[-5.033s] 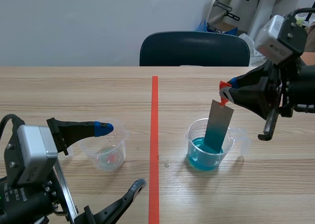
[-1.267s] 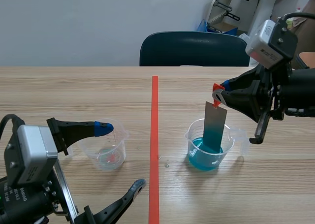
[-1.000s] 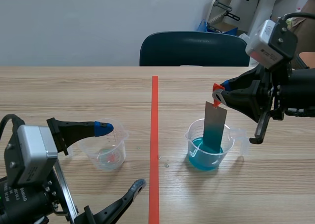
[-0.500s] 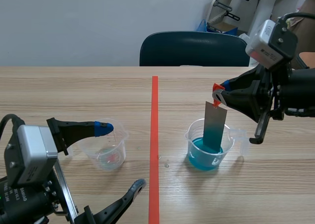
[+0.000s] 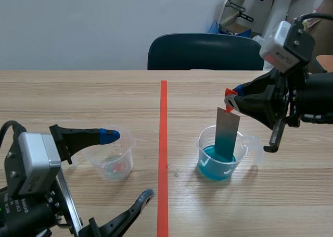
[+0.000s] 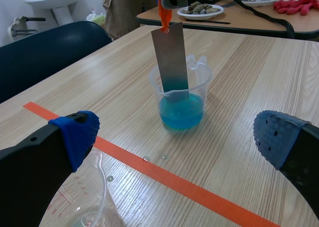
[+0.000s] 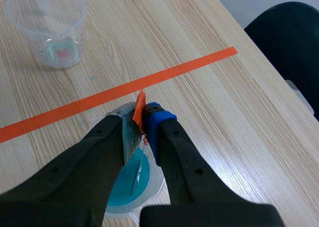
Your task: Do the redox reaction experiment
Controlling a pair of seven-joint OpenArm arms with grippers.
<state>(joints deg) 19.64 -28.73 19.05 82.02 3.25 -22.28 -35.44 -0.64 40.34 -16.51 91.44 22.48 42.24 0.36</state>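
flat grey metal strip (image 5: 227, 133) upright, lower end in blue liquid (image 5: 214, 170) inside clear plastic beaker (image 5: 202, 152) | right claw (image 5: 232, 99) pinches its orange-red top | left claw (image 5: 128, 165) gapes beside clear plastic cup (image 5: 104, 161) | wood-grain counter (image 5: 78, 101) | dark chair (image 5: 205, 52) behind

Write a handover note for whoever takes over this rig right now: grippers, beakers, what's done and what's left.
Left gripper: open, beside the nearly empty beaker.
Right gripper: shut on the metal strip at its orange top tab, strip roughly upright.
Done: strip's lower end sits in the blue liquid of the right beaker.
Left: probably lift the strip out and inspect it.
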